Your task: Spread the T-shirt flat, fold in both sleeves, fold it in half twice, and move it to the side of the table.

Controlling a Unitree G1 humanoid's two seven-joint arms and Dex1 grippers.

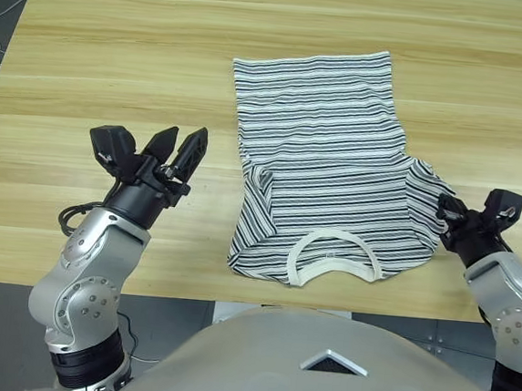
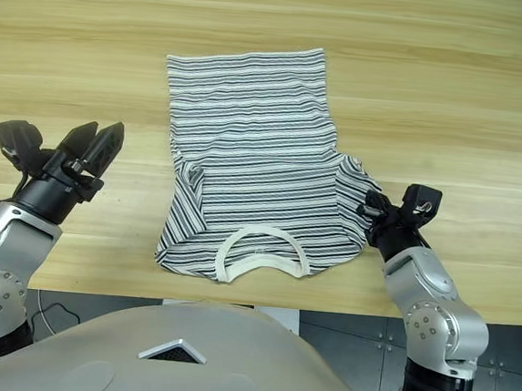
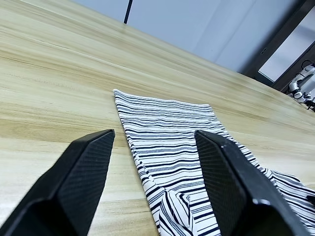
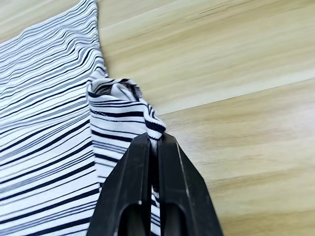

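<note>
Striped black-and-white T-shirt (image 1: 324, 155) lies on the pale wooden counter (image 1: 118, 55), collar (image 1: 335, 235) near. Right end effector (image 4: 153, 140) pinches its right sleeve (image 4: 115, 98); left end effector (image 1: 184, 143) hovers left, fingers (image 3: 83, 167) apart, empty.

T-shirt (image 1: 319, 155) on table (image 1: 118, 55); left gripper (image 1: 186, 136) apart at left, right gripper (image 1: 444, 209) at right edge

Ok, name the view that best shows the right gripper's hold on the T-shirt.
Right wrist view: close up, the right gripper is shut on a bunched sleeve of the T-shirt. The eye views show it small at the sleeve's edge; the left wrist view shows the shirt's body.
</note>
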